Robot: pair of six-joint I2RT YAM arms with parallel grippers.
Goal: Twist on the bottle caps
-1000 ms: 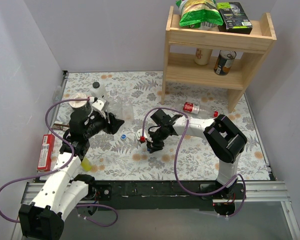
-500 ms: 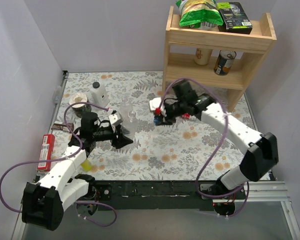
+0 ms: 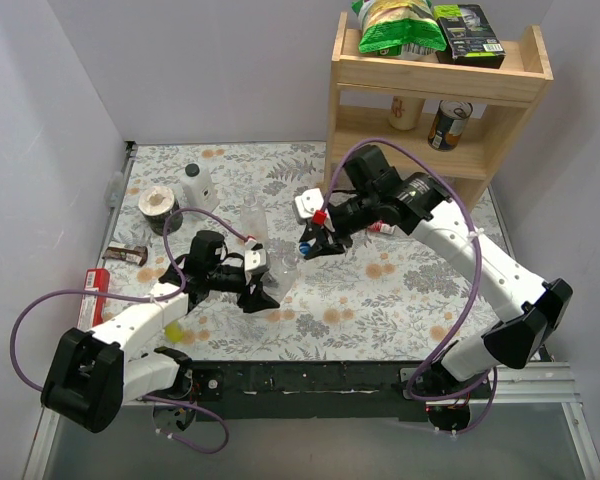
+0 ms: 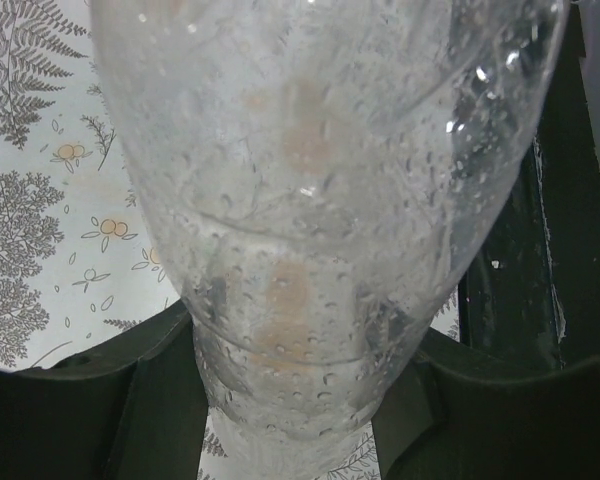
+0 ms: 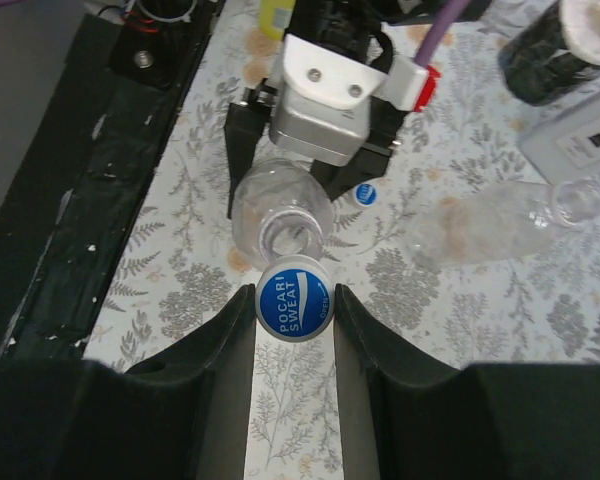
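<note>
Blue cap (image 5: pixel 293 298), likely light and slick, pinched by its rim in right claw (image 5: pixel 293 312), centre frame beside open bottle (image 5: pixel 280 215) mouth; left claw (image 4: pixel 290 400) clamps thin, crushable-looking bottle body

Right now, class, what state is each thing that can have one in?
held bottle: uncapped, mouth open.
held cap: blue, off the bottle.
left hand: shut on held bottle.
right hand: shut on held cap.
other blue cap: loose, on no bottle.
second clear bottle: upright, uncapped.
white bottle: upright, capped.
</note>
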